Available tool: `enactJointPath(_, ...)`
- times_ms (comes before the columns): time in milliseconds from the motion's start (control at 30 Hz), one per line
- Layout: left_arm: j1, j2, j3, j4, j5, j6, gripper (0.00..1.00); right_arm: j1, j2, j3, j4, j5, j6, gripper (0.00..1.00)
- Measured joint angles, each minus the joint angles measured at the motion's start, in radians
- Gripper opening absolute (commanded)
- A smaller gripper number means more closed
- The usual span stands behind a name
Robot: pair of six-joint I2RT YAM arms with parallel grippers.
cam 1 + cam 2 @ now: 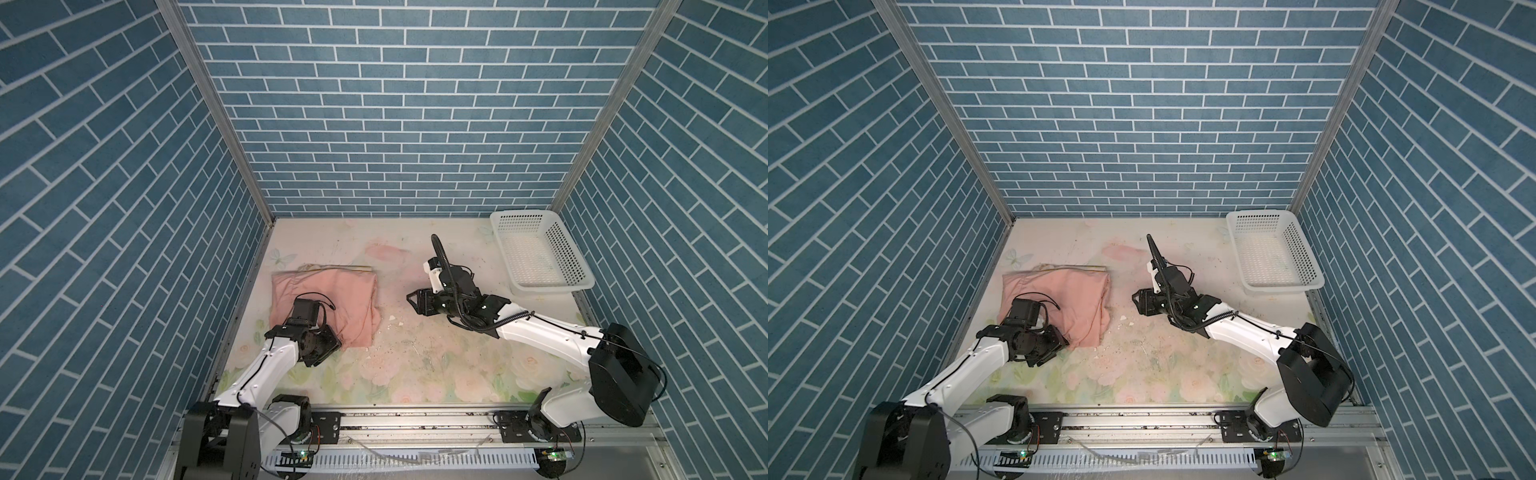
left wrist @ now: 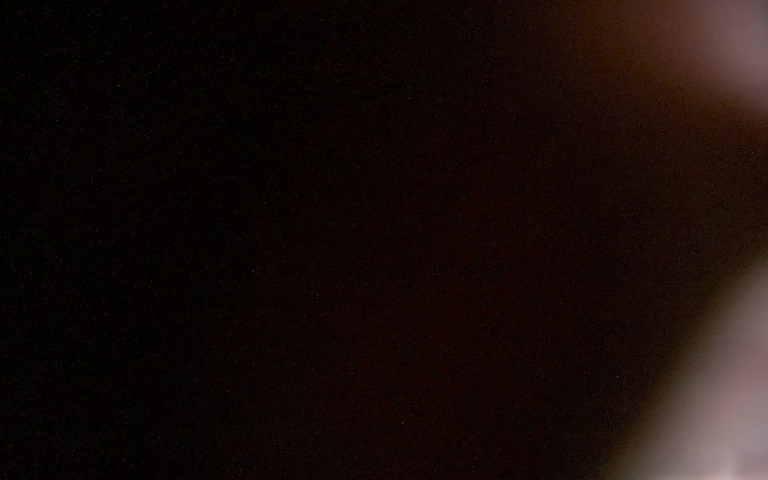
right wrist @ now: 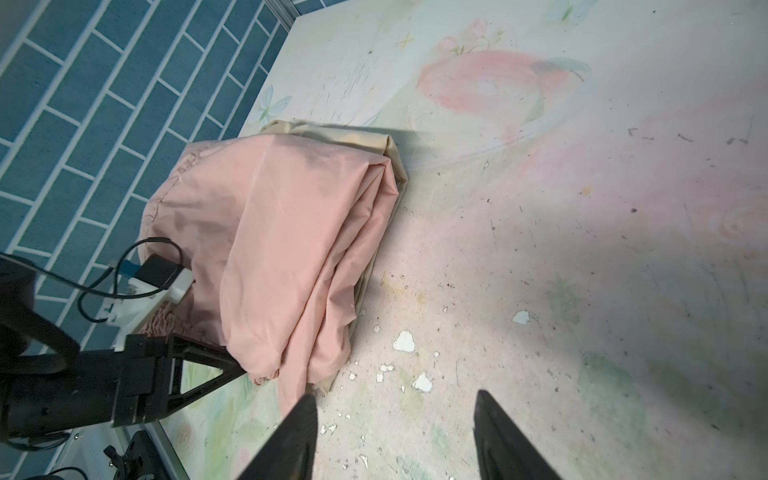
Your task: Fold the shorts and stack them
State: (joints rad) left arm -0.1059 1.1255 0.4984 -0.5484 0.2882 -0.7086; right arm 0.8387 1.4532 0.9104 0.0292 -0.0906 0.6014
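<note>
Floral surface point(image 1: 415, 365): left fingers point(image 3: 208, 374) meet salmon shorts point(image 3: 270, 216) atop beige shorts point(image 3: 357, 139), grip unclear; right fingers point(image 3: 299, 440) spread, empty; best pinch every layer.

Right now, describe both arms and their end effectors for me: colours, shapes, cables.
Both the left arm and right arm have white shell links joined by bulky black joints. Thin black cables run along them; a black coiled cable loops by the right wrist. The left end effector has black fingers with triangular cut-outs; the right end effector has black pointed fingers.
</note>
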Motion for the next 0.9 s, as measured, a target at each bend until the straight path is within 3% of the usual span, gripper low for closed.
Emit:
enactJointPath(100,0.027,0.086,0.058,0.016,-0.008,0.053,0.48,-0.002,-0.004,0.000,-0.003,0.002,0.000,0.60)
enactJointPath(300,0.167,0.301,0.201,0.069,0.025,0.180,0.43,-0.002,-0.003,0.006,-0.012,0.002,0.000,0.60)
enactJointPath(667,0.212,0.731,0.665,0.085,0.027,0.295,0.42,-0.017,0.061,0.120,-0.057,0.014,0.000,0.60)
enactJointPath(900,0.299,0.858,0.836,0.062,0.036,0.356,0.41,-0.038,0.062,0.127,-0.094,0.049,-0.006,0.60)
